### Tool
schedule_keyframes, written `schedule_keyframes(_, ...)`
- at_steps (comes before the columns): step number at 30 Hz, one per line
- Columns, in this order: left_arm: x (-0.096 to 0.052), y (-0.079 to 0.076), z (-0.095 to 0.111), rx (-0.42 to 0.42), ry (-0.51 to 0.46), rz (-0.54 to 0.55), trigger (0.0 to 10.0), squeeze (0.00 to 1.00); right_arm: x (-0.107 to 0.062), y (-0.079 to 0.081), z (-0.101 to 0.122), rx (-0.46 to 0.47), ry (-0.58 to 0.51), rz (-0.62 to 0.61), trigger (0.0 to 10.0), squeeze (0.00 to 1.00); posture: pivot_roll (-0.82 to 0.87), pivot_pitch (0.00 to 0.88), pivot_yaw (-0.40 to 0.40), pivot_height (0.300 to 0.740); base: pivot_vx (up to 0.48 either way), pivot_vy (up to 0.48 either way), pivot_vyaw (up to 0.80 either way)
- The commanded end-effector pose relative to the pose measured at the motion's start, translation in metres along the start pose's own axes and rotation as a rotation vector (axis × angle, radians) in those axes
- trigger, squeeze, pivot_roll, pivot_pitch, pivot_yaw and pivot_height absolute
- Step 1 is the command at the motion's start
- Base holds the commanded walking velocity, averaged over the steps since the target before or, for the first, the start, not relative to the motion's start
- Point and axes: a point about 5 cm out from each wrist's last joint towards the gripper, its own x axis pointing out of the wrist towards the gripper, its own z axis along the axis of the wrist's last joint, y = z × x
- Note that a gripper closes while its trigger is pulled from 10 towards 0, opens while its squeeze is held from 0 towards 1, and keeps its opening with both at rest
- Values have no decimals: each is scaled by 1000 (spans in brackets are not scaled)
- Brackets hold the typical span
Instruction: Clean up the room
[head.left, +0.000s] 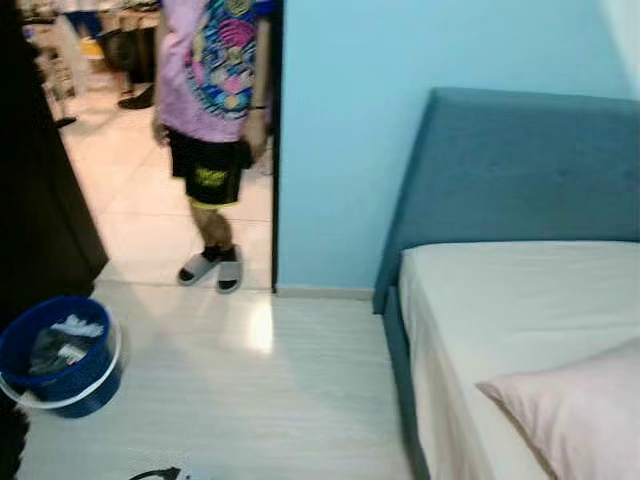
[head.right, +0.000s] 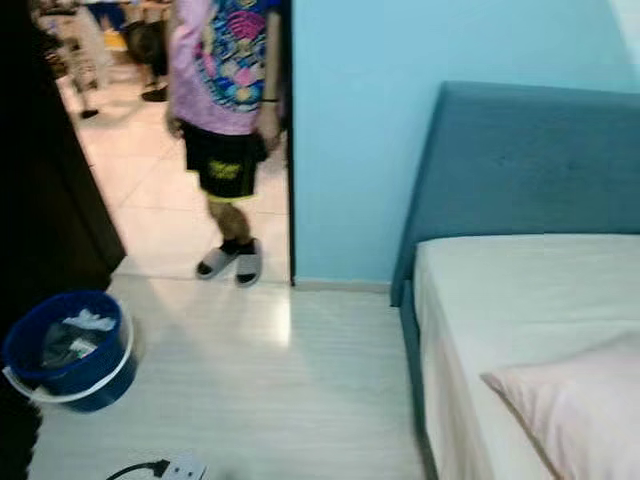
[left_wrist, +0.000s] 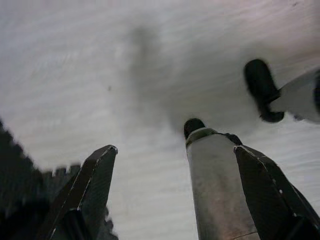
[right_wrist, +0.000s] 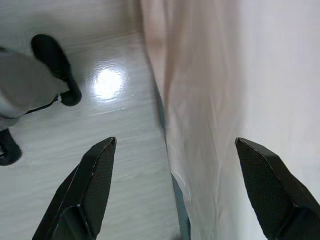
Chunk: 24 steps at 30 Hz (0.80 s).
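I see a blue bucket (head.left: 62, 355) w/ trash at left, a person (head.left: 212, 120) in the doorway, bed (head.left: 520, 330) at right. Left gripper (left_wrist: 175, 165) and right gripper (right_wrist: 175, 165) both spread, empty. Head views blurred.

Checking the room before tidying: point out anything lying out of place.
A white power strip with a black cable lies loose on the floor, near the blue bucket that holds scraps. The bed and pillow look tidy.

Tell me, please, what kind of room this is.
Most likely a bedroom in a home: a bed with a blue padded headboard, a pillow on it, and a blue bucket on the floor.
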Motion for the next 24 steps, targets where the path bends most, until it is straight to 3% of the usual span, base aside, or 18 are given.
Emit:
schedule_keyframes(1, -1, 3, -4, 14, 13, 15, 10000, 0, 0, 3, -1, 27, -4, 7, 10000, 0, 57, 0, -50, 726, 0, 0, -719)
schedule_keyframes(13, -2, 9, -5, 56, 14, 56, 10000, 0, 0, 4, 2, 43, -32, 19, 10000, 0, 50, 0, -54, 726, 0, 0, -723)
schedule_keyframes(24, -1, 12, -1, 41, -1, 85, 10000, 0, 0, 6, 2, 165, -59, 35, 10000, 0, 49, 0, -52, 726, 0, 0, -722)
